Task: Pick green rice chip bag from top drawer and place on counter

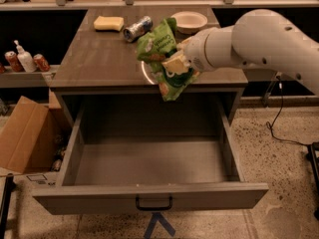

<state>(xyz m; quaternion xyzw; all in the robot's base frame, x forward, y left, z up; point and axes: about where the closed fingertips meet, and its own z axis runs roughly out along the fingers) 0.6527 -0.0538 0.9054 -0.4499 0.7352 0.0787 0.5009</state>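
Observation:
The green rice chip bag (160, 51) hangs crumpled in the air over the counter's (99, 59) front edge, above the back of the open top drawer (149, 163). My gripper (174, 64) comes in from the right on the white arm and is shut on the bag's middle, with its pale fingers (172, 63) pressed into the foil. The drawer is pulled fully out and its inside is bare; its dark handle (153, 203) shows at the front panel. The white arc mark on the counter is mostly hidden behind the bag.
On the counter's back stand a yellow sponge (108, 23), a lying can (137, 28) and a white bowl (188, 21). A shelf at left holds cans and a bottle (22, 61). A cardboard box (25, 133) sits on the floor at left.

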